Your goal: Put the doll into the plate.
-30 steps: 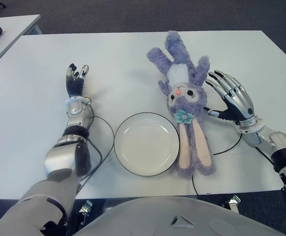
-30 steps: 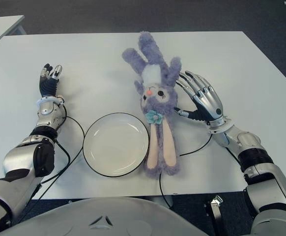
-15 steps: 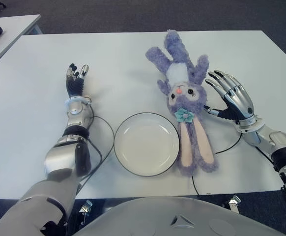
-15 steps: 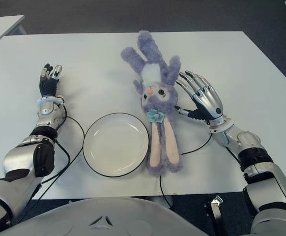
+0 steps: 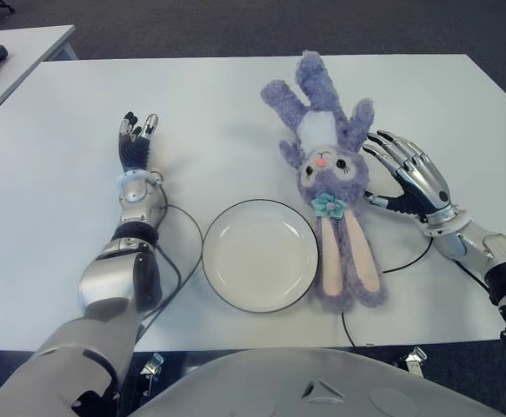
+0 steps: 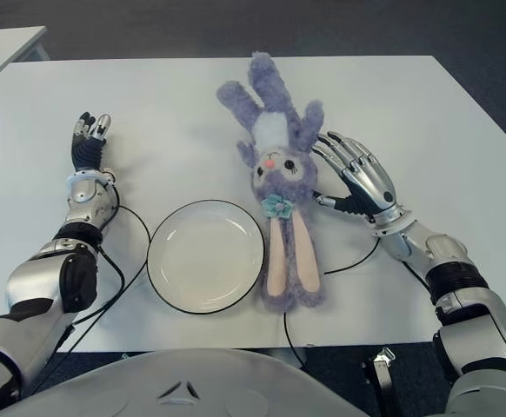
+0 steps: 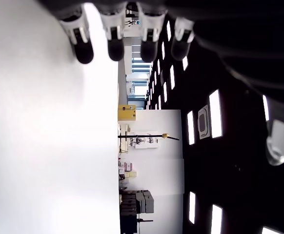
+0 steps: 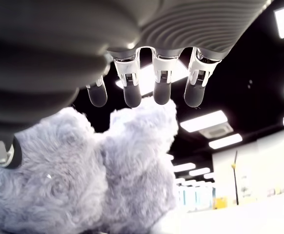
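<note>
— On the white surface [image 5: 62, 174], where is the doll?
— The doll [image 5: 329, 187] lies just beside the empty plate [image 5: 260, 254], not in it.
— And the hands?
— The right hand [image 5: 409, 178] sits against its side, fingers spread, gripping nothing. The left hand [image 5: 136, 143] lies open, well apart. Grasping and moving remain.

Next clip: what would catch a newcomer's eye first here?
The purple bunny doll, lying face up on the white table just right of the empty plate. Next, the right hand, fingers spread, against the doll's right side but not gripping it. The left hand shows far off, left of the plate.
</note>
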### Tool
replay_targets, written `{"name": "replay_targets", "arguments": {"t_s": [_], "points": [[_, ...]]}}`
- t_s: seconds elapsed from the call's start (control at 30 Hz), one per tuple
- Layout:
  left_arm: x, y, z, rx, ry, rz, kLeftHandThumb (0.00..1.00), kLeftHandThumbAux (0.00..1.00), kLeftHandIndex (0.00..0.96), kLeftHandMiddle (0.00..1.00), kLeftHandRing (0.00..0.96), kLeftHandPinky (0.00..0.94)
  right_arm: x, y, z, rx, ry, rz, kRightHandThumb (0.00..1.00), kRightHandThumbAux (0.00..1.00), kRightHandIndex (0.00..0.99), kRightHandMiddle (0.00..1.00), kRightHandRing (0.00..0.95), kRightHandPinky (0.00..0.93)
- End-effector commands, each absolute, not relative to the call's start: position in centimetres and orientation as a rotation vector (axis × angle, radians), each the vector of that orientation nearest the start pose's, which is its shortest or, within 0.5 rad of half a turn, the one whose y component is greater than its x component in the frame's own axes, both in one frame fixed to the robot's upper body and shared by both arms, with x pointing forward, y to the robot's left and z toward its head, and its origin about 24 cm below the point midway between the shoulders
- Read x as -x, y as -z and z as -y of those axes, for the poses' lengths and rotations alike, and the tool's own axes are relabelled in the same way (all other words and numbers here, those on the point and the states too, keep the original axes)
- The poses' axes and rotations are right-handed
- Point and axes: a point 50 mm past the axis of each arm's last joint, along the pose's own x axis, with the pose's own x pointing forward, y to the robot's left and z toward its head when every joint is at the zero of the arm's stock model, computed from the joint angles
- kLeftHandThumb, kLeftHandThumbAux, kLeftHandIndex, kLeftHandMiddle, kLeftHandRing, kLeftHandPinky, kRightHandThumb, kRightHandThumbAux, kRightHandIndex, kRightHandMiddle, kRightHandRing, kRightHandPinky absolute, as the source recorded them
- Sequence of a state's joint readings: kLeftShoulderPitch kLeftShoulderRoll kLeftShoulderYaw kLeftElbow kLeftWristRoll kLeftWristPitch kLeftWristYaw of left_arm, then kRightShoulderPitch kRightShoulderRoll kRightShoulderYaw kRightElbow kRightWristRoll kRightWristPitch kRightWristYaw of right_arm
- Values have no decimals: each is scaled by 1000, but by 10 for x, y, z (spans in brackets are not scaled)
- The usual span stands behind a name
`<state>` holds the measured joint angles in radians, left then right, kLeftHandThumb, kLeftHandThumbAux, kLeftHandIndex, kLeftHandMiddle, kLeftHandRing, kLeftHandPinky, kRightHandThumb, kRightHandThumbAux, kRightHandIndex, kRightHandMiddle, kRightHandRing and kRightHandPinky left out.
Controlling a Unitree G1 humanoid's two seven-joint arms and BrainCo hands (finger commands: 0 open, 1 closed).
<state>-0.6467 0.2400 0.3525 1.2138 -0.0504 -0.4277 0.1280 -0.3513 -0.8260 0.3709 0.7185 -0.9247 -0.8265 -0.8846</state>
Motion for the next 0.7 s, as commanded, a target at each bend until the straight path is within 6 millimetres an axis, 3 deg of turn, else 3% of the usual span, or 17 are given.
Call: {"name": "replay_targets", "arguments": {"t_s": [0.03, 0.7], "points": [[-252, 87, -225, 82, -404, -584, 0, 465, 31, 73, 43, 4, -239, -31, 263, 1307, -388, 552, 327, 331, 0, 0, 0, 24], [-251, 88, -226, 96, -402, -591, 0, 462, 25, 72, 39, 0, -227, -31, 247, 1288, -578, 497, 320, 341, 0, 0, 0, 26]]}}
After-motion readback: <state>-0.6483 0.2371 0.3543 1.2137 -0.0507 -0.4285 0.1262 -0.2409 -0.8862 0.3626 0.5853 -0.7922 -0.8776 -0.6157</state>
